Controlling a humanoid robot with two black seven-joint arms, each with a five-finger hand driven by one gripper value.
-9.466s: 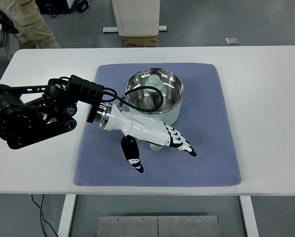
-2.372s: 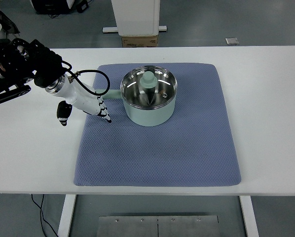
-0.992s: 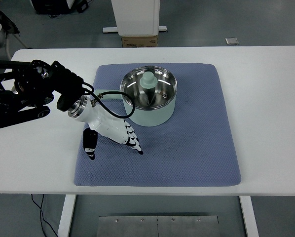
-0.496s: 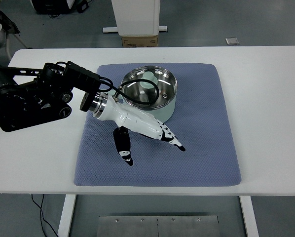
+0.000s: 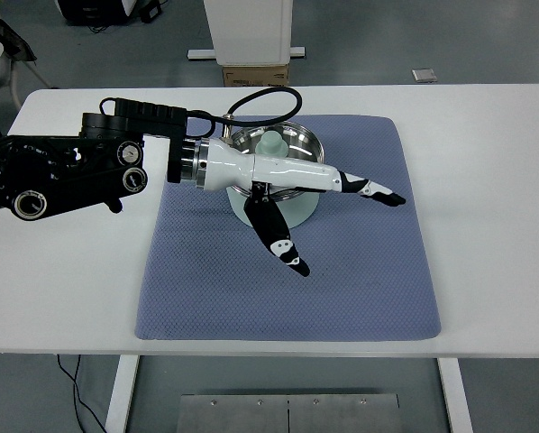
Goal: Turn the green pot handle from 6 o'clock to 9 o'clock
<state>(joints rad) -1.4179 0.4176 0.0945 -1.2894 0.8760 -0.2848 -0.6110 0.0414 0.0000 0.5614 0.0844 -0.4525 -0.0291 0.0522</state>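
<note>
Nearest the camera, below the hand: a stretch of blue-grey quilted mat (image 5: 287, 298) spread on the white table (image 5: 486, 216), bare of anything but the shadow of the thumb.

Just above that, the thumb (image 5: 277, 236) of the left hand (image 5: 292, 180), angled down and to the right, black-tipped with white patches, well apart from the other fingers. Further up, the white palm stretched flat over the pot, and the remaining fingers (image 5: 369, 189) held straight and close to one another, pointing right, past the pot's right edge and over bare mat. Spread wide, clamped on nothing.

Under the palm and partly covered by it: the green pot (image 5: 292, 209), standing upright on the far half of the mat, pale green wall visible between thumb and fingers, steel rim (image 5: 283, 135) showing behind the hand. Just behind the palm, a pale green knob-like shape (image 5: 271, 142) within the rim. Handle hidden by the wrist and hand; direction not readable from this view.

To the hand's left, a silver wrist ring (image 5: 190, 162) and then the black forearm (image 5: 67, 171) reaching in from the left edge across bare table. A black cable (image 5: 260, 95) looping from the wrist up and over beyond the pot.

Farthest off, past the table's back edge: a white cabinet base (image 5: 251, 32) on the grey floor with a cardboard box (image 5: 254, 74) at its foot.
</note>
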